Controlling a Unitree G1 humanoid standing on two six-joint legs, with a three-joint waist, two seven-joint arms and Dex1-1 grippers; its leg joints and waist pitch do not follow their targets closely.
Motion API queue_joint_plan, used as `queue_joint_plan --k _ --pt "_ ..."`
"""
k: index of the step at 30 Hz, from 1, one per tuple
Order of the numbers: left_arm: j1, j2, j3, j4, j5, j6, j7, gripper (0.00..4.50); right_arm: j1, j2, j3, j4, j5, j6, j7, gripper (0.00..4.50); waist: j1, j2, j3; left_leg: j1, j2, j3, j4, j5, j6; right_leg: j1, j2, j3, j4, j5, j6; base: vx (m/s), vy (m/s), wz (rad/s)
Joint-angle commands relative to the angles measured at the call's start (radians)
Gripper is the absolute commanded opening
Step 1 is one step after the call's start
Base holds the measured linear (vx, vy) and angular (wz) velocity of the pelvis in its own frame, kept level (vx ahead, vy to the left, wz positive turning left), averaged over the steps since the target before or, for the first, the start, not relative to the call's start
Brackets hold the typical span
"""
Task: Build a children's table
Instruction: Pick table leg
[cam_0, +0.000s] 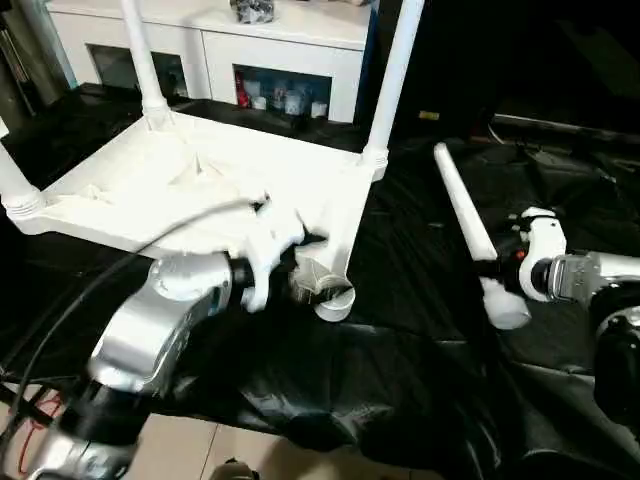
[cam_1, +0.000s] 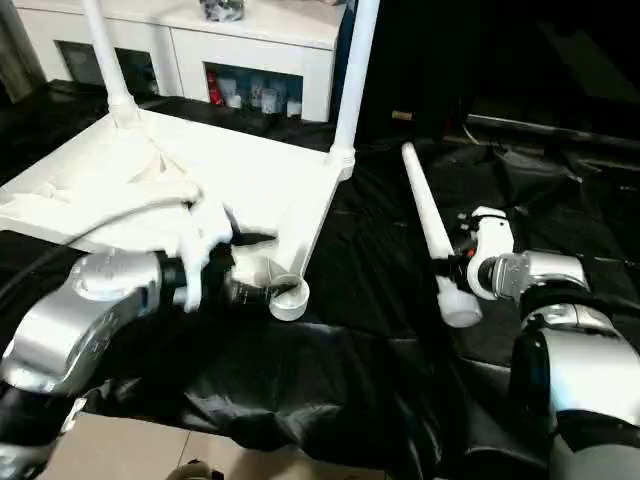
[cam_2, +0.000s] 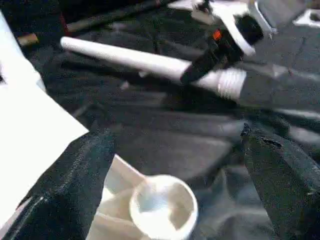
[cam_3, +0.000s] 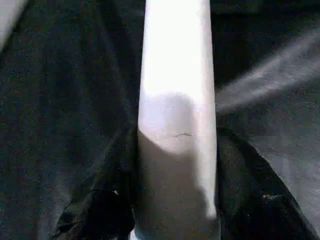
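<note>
The white table top (cam_0: 170, 190) lies upside down on the black cloth. Three white legs stand upright in its corner sockets: the far left (cam_0: 143, 60), the far right (cam_0: 395, 70) and the left (cam_0: 14, 180). The near right socket (cam_0: 333, 300) holds no leg. My left gripper (cam_0: 305, 262) hovers just beside this socket, open, with the round socket (cam_2: 162, 207) between its fingers (cam_2: 85, 165) and nothing held. A loose leg (cam_0: 462, 215) lies on the cloth at the right. My right gripper (cam_0: 497, 262) is shut on it near its threaded end (cam_0: 508, 305), fingers pressing both sides.
A white cabinet with glass doors (cam_0: 260, 50) stands behind the table top. The black cloth (cam_0: 420, 340) covers the work area and folds at the near edge, where light floor (cam_0: 200, 450) and some cables show at the lower left.
</note>
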Motion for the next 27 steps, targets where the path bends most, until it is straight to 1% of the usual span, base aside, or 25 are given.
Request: queue_joint_plan --k 1,2,3,4,5,6,7,8,9,11,12,13,14,15,16,17,18,19,20,21,22,23,24,26,27 --pt "-0.031 -0.013 0.029 0.015 -0.012 -0.019 0.028 4.5 0.012 -0.007 -0.026 -0.04 0.033 -0.02 0.016 1.86 0.003 0.005 -0.076 0.009 0.002 0.005 -0.051 -0.249 -0.002 0.054 -0.065 0.043 -0.088 -0.289 -0.162 0.0 0.0 0.0" --pt "-0.043 -0.026 0.04 0.022 -0.018 -0.022 0.04 4.5 0.026 -0.003 -0.039 -0.059 0.048 -0.029 0.021 1.86 0.003 0.004 -0.077 0.007 0.002 0.005 -0.051 -0.244 0.0 0.056 -0.065 0.042 -0.087 -0.286 -0.163 0.0 0.0 0.0" --pt "-0.064 -0.054 0.061 0.03 -0.04 -0.02 0.057 4.5 0.056 0.008 -0.075 -0.105 0.088 -0.058 0.04 1.86 0.005 0.008 -0.076 0.007 0.0 0.008 -0.049 -0.24 0.006 0.055 -0.066 0.044 -0.09 -0.288 -0.162 0.0 0.0 0.0" --pt "-0.071 -0.067 0.068 0.033 -0.049 -0.021 0.061 4.5 0.068 0.016 -0.098 -0.126 0.115 -0.075 0.053 1.86 0.007 0.006 -0.079 0.006 0.001 0.007 -0.048 -0.23 0.01 0.058 -0.07 0.044 -0.087 -0.283 -0.162 0.0 0.0 0.0" --pt "-0.075 -0.072 0.071 0.034 -0.053 -0.022 0.063 4.5 0.074 0.02 -0.109 -0.136 0.128 -0.084 0.059 1.86 0.008 0.01 -0.08 0.006 0.001 0.006 -0.049 -0.224 0.014 0.059 -0.069 0.043 -0.087 -0.276 -0.165 0.0 0.0 0.0" --pt "-0.09 -0.103 0.089 0.04 -0.079 -0.016 0.074 4.5 0.104 0.046 -0.171 -0.187 0.196 -0.141 0.101 1.86 0.007 0.008 -0.079 0.004 0.001 0.008 -0.049 -0.221 0.021 0.058 -0.068 0.044 -0.088 -0.268 -0.164 0.0 0.0 0.0" --pt "-0.1 -0.124 0.1 0.045 -0.096 -0.014 0.082 4.5 0.124 0.064 -0.213 -0.222 0.242 -0.181 0.13 1.86 0.008 0.008 -0.081 0.004 0.003 0.006 -0.049 -0.218 0.025 0.059 -0.07 0.042 -0.086 -0.266 -0.165 0.0 0.0 0.0" --pt "-0.114 -0.151 0.115 0.052 -0.119 -0.005 0.094 4.5 0.153 0.091 -0.259 -0.269 0.296 -0.214 0.172 1.86 0.008 0.007 -0.08 0.004 0.002 0.008 -0.05 -0.217 0.03 0.059 -0.069 0.042 -0.09 -0.267 -0.164 0.0 0.0 0.0" --pt "-0.127 -0.173 0.127 0.061 -0.14 0.002 0.106 4.5 0.18 0.115 -0.292 -0.315 0.34 -0.23 0.214 1.86 0.012 0.005 -0.08 0.006 0.003 0.009 -0.049 -0.22 0.04 0.058 -0.07 0.043 -0.091 -0.27 -0.162 0.0 0.0 0.0" --pt "-0.141 -0.194 0.139 0.074 -0.154 0.01 0.123 4.5 0.205 0.139 -0.319 -0.359 0.386 -0.226 0.264 1.86 0.009 0.006 -0.08 0.003 0.002 0.008 -0.05 -0.203 0.052 0.061 -0.065 0.04 -0.088 -0.258 -0.169 0.0 0.0 0.0" --pt "-0.161 -0.225 0.163 0.089 -0.181 0.032 0.147 4.5 0.236 0.167 -0.346 -0.416 0.444 -0.204 0.329 1.86 0.011 0.005 -0.08 0.004 0.005 0.007 -0.05 -0.201 0.055 0.059 -0.068 0.04 -0.089 -0.264 -0.168 0.0 0.0 0.0" --pt "-0.161 -0.225 0.163 0.089 -0.181 0.032 0.147 4.5 0.236 0.167 -0.346 -0.416 0.444 -0.204 0.329 1.86 0.014 0.005 -0.08 0.005 0.001 0.01 -0.049 -0.2 0.062 0.059 -0.065 0.04 -0.094 -0.268 -0.164 0.0 0.0 0.0" --pt "-0.18 -0.25 0.186 0.101 -0.212 0.064 0.166 4.5 0.266 0.19 -0.364 -0.479 0.507 -0.15 0.392 1.86 0.014 0.002 -0.079 0.007 0.004 0.009 -0.049 -0.204 0.062 0.057 -0.067 0.04 -0.093 -0.276 -0.165 0.0 0.0 0.0" --pt "-0.199 -0.274 0.21 0.112 -0.245 0.095 0.181 4.5 0.297 0.213 -0.373 -0.551 0.567 -0.089 0.448 1.86 0.02 -0.001 -0.077 0.003 -0.002 0.012 -0.048 -0.192 0.075 0.064 -0.064 0.04 -0.095 -0.283 -0.153 0.0 0.0 0.0" --pt "-0.205 -0.282 0.219 0.115 -0.258 0.106 0.186 4.5 0.309 0.222 -0.374 -0.579 0.589 -0.065 0.467 1.86 0.024 0.002 -0.08 0.005 0.003 0.008 -0.05 -0.185 0.081 0.06 -0.066 0.038 -0.096 -0.292 -0.151 0.0 0.0 0.0" --pt "-0.216 -0.296 0.237 0.121 -0.287 0.139 0.196 4.5 0.328 0.234 -0.361 -0.623 0.615 -0.032 0.488 1.86 0.026 0.001 -0.079 0.004 0.004 0.007 -0.051 -0.185 0.078 0.059 -0.068 0.036 -0.097 -0.305 -0.149 0.0 0.0 0.0" --pt "-0.221 -0.301 0.245 0.124 -0.3 0.153 0.2 4.5 0.336 0.24 -0.355 -0.643 0.625 -0.019 0.497 1.86 0.031 0.004 -0.078 0.007 0.003 0.008 -0.051 -0.189 0.07 0.056 -0.068 0.035 -0.102 -0.331 -0.141 0.0 0.0 0.0" --pt "-0.232 -0.314 0.26 0.133 -0.329 0.185 0.21 4.5 0.354 0.25 -0.335 -0.686 0.648 0.011 0.516 1.86 0.03 0.002 -0.078 0.007 0.003 0.008 -0.05 -0.192 0.068 0.055 -0.069 0.037 -0.103 -0.342 -0.137 0.0 0.0 0.0" --pt "-0.245 -0.326 0.272 0.148 -0.361 0.222 0.215 4.5 0.375 0.259 -0.3 -0.735 0.667 0.043 0.542 1.86 0.036 -0.001 -0.078 0.007 0.003 0.008 -0.051 -0.19 0.063 0.056 -0.07 0.035 -0.106 -0.362 -0.13 0.0 0.0 0.0" --pt "-0.251 -0.33 0.275 0.155 -0.374 0.237 0.217 4.5 0.384 0.263 -0.284 -0.758 0.674 0.057 0.553 1.86 0.04 0.0 -0.076 0.008 0.0 0.009 -0.051 -0.19 0.063 0.054 -0.069 0.036 -0.108 -0.381 -0.116 0.0 0.0 0.0" --pt "-0.251 -0.33 0.275 0.155 -0.374 0.237 0.217 4.5 0.384 0.263 -0.284 -0.758 0.674 0.057 0.553 1.86 0.04 -0.001 -0.075 0.003 0.001 0.005 -0.054 -0.191 0.059 0.055 -0.071 0.034 -0.11 -0.404 -0.102 0.0 0.0 0.0" --pt "-0.258 -0.335 0.278 0.165 -0.385 0.252 0.219 4.5 0.393 0.267 -0.263 -0.783 0.681 0.073 0.566 1.86 0.039 0.0 -0.076 0.004 0.001 0.005 -0.055 -0.191 0.055 0.055 -0.072 0.034 -0.112 -0.415 -0.095 0.0 0.0 0.0" --pt "-0.27 -0.344 0.284 0.184 -0.392 0.266 0.226 4.5 0.407 0.271 -0.231 -0.82 0.678 0.094 0.577 1.86 0.041 0.0 -0.075 0.008 0.0 0.007 -0.053 -0.193 0.051 0.05 -0.071 0.036 -0.116 -0.425 -0.085 0.0 0.0 0.0" --pt "-0.294 -0.361 0.291 0.225 -0.388 0.279 0.252 4.5 0.431 0.278 -0.17 -0.894 0.669 0.136 0.593 1.86 0.042 0.0 -0.076 0.006 -0.001 0.004 -0.057 -0.188 0.049 0.053 -0.072 0.036 -0.119 -0.428 -0.068 0.0 0.0 0.0" --pt "-0.302 -0.37 0.293 0.243 -0.388 0.281 0.258 4.5 0.438 0.279 -0.137 -0.918 0.655 0.145 0.601 1.86 0.045 0.002 -0.076 0.008 0.001 0.002 -0.058 -0.189 0.048 0.051 -0.073 0.037 -0.119 -0.423 -0.061 0.0 0.0 0.0"
